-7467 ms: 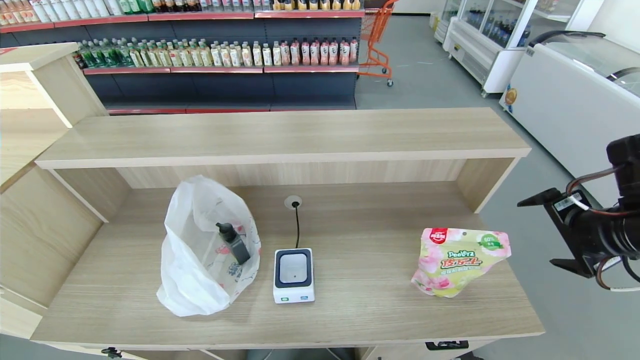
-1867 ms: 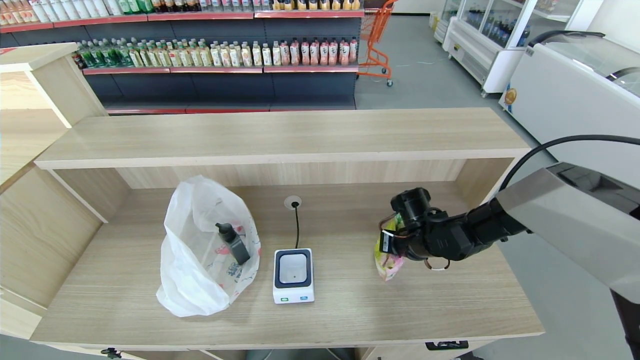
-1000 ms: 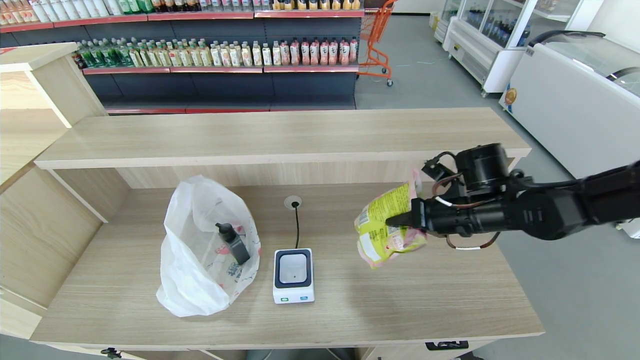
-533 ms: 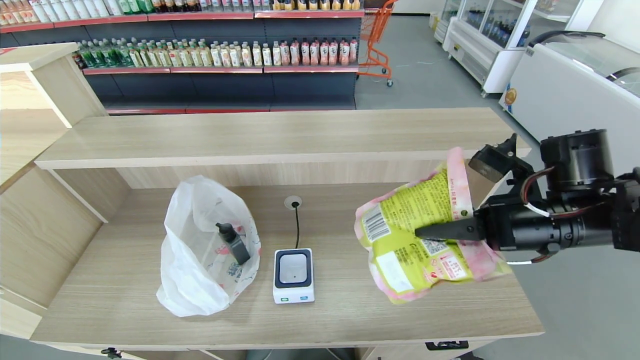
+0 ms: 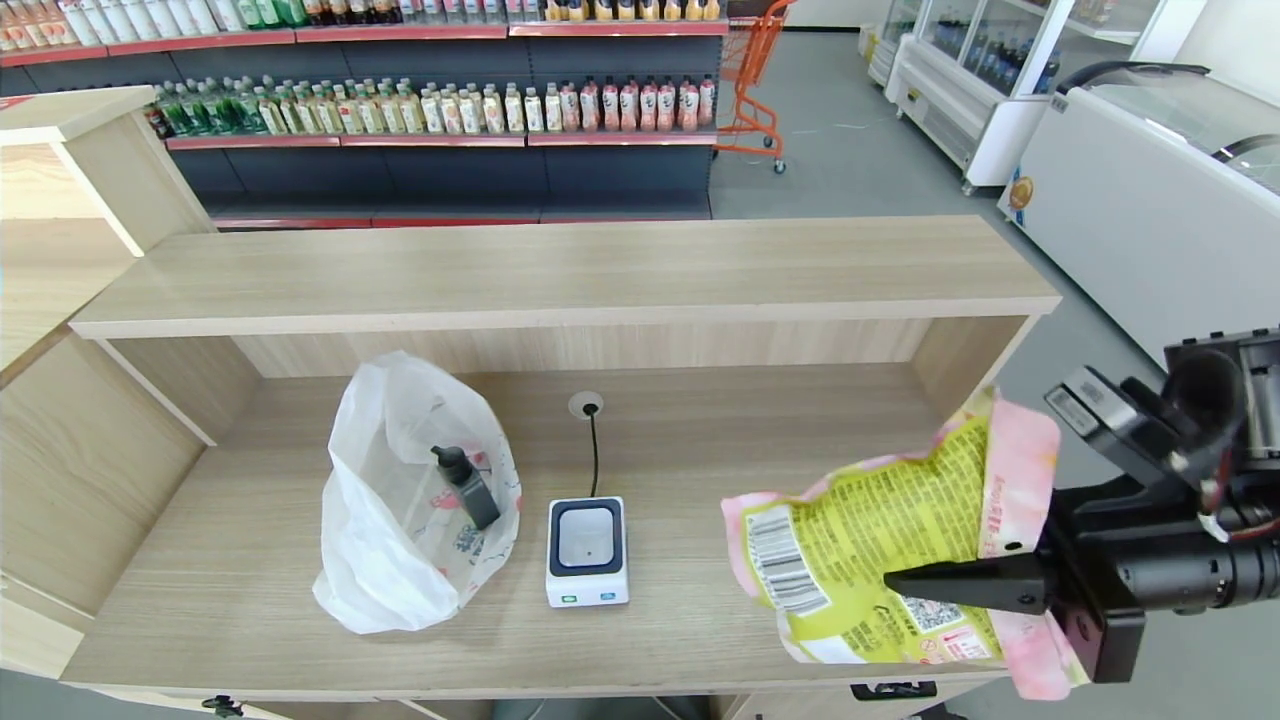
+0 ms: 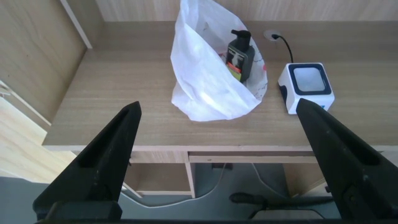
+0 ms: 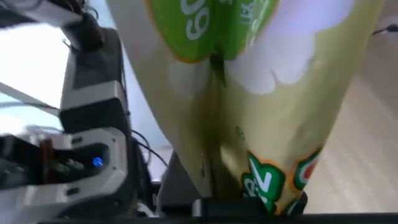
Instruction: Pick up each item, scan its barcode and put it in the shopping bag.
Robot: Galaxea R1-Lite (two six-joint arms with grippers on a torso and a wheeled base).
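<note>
My right gripper (image 5: pixel 985 585) is shut on a pink and yellow-green snack pouch (image 5: pixel 880 555), held in the air over the counter's front right corner with its barcode side up. The same pouch (image 7: pixel 261 106) hangs close before the right wrist camera. A white barcode scanner (image 5: pixel 587 550) sits mid-counter, its cable running back to a grommet. Left of it stands the white shopping bag (image 5: pixel 400 500), mouth open, with a dark pump bottle (image 5: pixel 466 487) inside. The left wrist view takes in the bag (image 6: pixel 208 74), bottle (image 6: pixel 240 53) and scanner (image 6: pixel 308 84) from above, and my left gripper (image 6: pixel 217 162) is open, off the counter's front edge.
The wooden counter (image 5: pixel 650 620) has a raised shelf (image 5: pixel 560 270) along its back and side walls at both ends. Store shelving with bottles (image 5: pixel 440 105) stands beyond, and freezers (image 5: pixel 1130 190) line the floor at the right.
The right gripper took the pouch off the counter, turned its barcode side up and has drawn it right and toward the front edge. Bag, bottle and scanner have not moved.
</note>
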